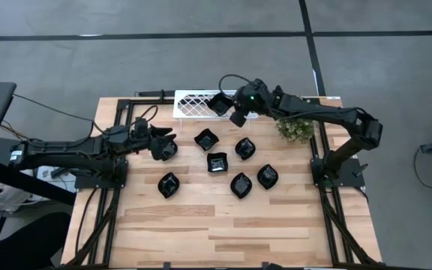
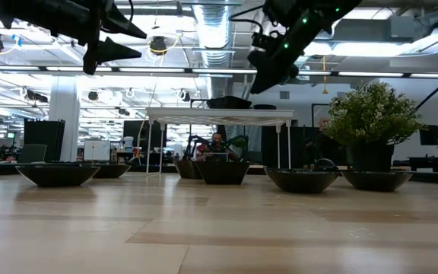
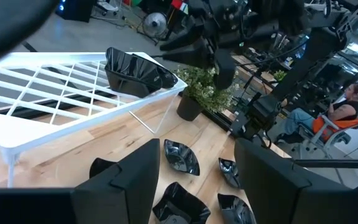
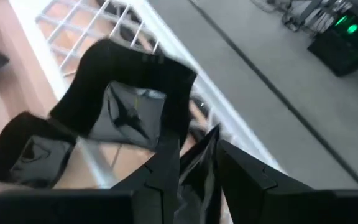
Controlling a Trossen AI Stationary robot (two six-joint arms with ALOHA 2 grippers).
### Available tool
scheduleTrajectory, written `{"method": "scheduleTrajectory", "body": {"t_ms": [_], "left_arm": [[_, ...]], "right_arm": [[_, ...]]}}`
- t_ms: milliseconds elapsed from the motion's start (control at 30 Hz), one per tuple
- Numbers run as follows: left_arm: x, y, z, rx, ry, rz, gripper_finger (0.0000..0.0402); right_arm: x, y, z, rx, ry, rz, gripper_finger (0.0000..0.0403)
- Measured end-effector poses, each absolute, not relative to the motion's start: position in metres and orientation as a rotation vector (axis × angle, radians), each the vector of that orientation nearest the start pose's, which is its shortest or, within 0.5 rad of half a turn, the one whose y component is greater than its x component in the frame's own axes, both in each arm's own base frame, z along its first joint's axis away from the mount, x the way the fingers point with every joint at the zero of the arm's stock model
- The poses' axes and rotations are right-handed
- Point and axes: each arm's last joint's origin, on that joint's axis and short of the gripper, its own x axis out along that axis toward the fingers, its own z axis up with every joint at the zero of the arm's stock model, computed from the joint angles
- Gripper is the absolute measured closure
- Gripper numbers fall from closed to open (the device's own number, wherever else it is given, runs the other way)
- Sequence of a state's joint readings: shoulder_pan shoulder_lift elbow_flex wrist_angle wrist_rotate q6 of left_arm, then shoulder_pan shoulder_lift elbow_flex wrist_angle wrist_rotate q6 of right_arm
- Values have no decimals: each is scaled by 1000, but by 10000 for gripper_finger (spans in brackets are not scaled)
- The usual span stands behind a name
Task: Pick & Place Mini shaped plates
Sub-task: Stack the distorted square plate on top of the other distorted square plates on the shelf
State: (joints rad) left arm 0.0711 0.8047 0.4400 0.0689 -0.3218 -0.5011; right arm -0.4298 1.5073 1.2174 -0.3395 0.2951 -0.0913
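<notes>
Gripping plate [image 4: 197, 171] edgewise over tray [image 1: 193, 105], right pincer [image 1: 236, 112] risks dropping it onto plate [image 1: 219, 103] already there. Left pincer [image 1: 158, 142] open, empty, above tabletop [image 1: 223, 225] plates.

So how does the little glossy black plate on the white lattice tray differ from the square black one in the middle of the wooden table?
The tray plate sits raised on the white lattice tray; the middle plate lies directly on the wooden table. The tray plate is alone there; the middle plate has other plates around it. Both are glossy, black, wavy-edged.
</notes>
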Motion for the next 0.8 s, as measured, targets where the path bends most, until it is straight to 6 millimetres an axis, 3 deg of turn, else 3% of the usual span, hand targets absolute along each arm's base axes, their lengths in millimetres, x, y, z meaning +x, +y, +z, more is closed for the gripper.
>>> {"method": "scheduleTrajectory", "body": {"t_ms": [800], "left_arm": [[177, 22, 235, -444, 188, 472, 192]], "right_arm": [[301, -151, 295, -57, 697, -667, 301]]}}
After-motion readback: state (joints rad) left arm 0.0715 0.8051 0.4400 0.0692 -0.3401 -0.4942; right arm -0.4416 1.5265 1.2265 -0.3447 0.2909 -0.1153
